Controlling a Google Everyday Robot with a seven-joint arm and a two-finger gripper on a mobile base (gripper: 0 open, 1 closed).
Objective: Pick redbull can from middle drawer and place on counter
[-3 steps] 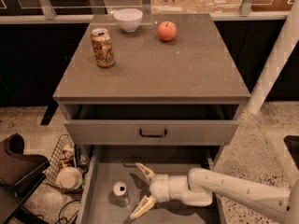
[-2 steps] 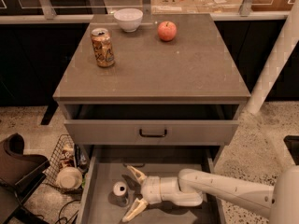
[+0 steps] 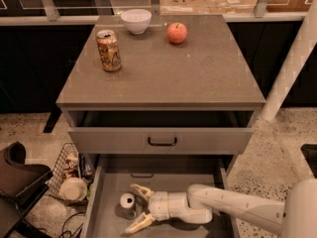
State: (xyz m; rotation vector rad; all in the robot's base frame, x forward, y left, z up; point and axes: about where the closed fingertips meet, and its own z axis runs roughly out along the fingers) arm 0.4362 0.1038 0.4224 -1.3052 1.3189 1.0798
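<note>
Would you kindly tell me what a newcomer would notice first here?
The gripper reaches into the open middle drawer at the bottom, fingers spread either side of the redbull can. On the counter above stand an orange can, a white bowl and an apple.

Matt, speckled, stone-like surface [image 3: 198, 78]. Metal redbull can [image 3: 128, 202], shiny top, stands on the middle drawer [image 3: 111, 192], whose floor is smooth grey. Tool [image 3: 139, 207] in that drawer, close by the can: smooth, cream, plastic-looking.
</note>
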